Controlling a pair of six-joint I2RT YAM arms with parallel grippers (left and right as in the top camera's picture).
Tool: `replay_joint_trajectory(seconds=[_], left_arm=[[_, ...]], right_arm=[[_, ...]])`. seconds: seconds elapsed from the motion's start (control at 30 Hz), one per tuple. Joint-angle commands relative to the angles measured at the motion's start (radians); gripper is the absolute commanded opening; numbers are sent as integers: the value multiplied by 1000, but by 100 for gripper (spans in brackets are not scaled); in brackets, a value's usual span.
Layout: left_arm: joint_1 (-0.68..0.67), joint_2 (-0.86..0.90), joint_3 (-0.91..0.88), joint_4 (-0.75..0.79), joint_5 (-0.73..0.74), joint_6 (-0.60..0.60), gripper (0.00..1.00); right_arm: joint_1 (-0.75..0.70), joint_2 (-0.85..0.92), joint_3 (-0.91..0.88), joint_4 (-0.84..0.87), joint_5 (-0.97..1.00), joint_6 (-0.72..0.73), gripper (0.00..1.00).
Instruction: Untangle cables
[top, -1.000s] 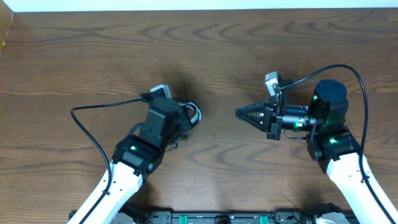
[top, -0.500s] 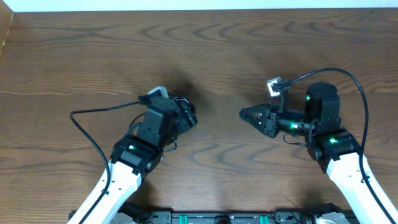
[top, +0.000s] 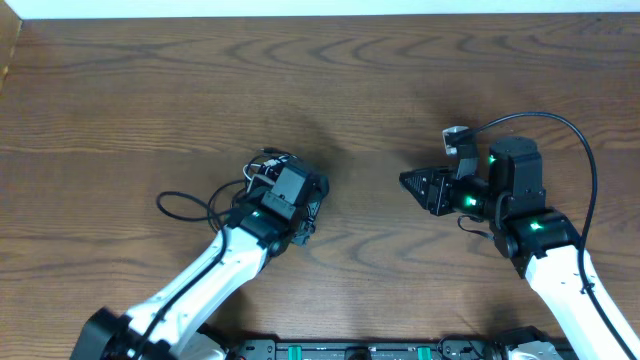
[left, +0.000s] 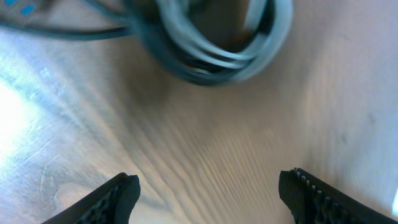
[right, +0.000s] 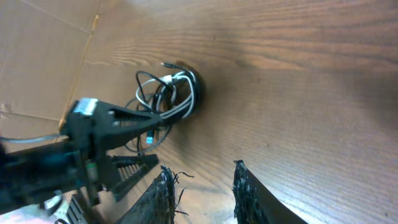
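No legible text, labels, brand names, nos. or signs in overhead, L wrist or R wrist views. Tiny blue fleck low in the cables (right: 194, 87), approx 9 o'clock in R wrist view: too small to read as a mark or lettering.
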Motion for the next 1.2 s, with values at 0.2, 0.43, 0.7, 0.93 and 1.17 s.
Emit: replay_joint_trajectory(seconds=[0.2,0.43,0.7,0.93,1.17], left_arm=[[4,79,4,5,-233,-166,76],[4,193,4,111,-241,-165,66],[4,225,4,156,-380,-159,39],[3,248,4,156,-395,-116,8],[22,178,4,164,-218,51,8]], right_arm=[[-8,-11,13,-23,60,-10,32],[-8,-11,13,-21,100,-9,32],[-8,-11,13,-73,100,-9,32],[-8,-11,13,-68,100,-9,33],[-8,-11,13,-101,93,-9,29]])
